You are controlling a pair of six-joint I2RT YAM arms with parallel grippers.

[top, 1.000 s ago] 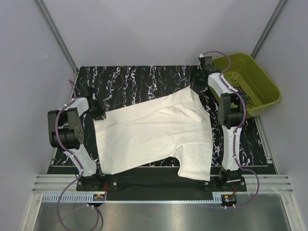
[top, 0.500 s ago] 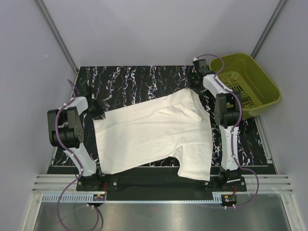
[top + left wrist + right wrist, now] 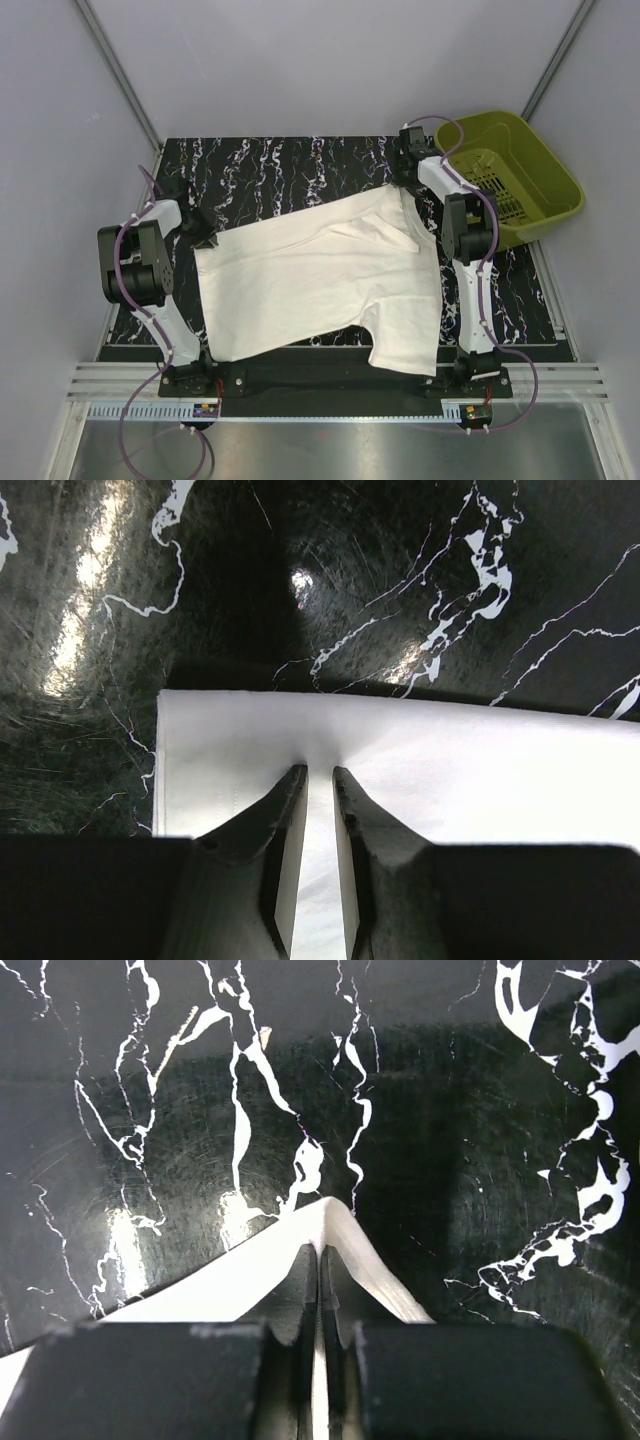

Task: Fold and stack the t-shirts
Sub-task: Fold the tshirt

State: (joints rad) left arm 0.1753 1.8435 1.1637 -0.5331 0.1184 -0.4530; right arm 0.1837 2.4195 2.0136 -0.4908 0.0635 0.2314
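A white t-shirt [image 3: 320, 270] lies spread on the black marble table [image 3: 270, 165], one sleeve pointing to the near edge. My left gripper [image 3: 205, 238] sits at the shirt's left corner. In the left wrist view its jaws [image 3: 320, 772] stand narrow, just over the flat cloth near the hem of the t-shirt [image 3: 450, 770]. My right gripper [image 3: 400, 180] is at the shirt's far right corner. In the right wrist view it [image 3: 320, 1250] is shut on a raised peak of the t-shirt [image 3: 250, 1275].
An olive-green basket [image 3: 520, 170] stands off the table's far right corner, close behind the right arm. Grey walls and metal frame bars enclose the table on the left, right and far sides.
The right gripper has closed on the shirt's far right corner and come down a little. The left gripper has stayed at the left corner.
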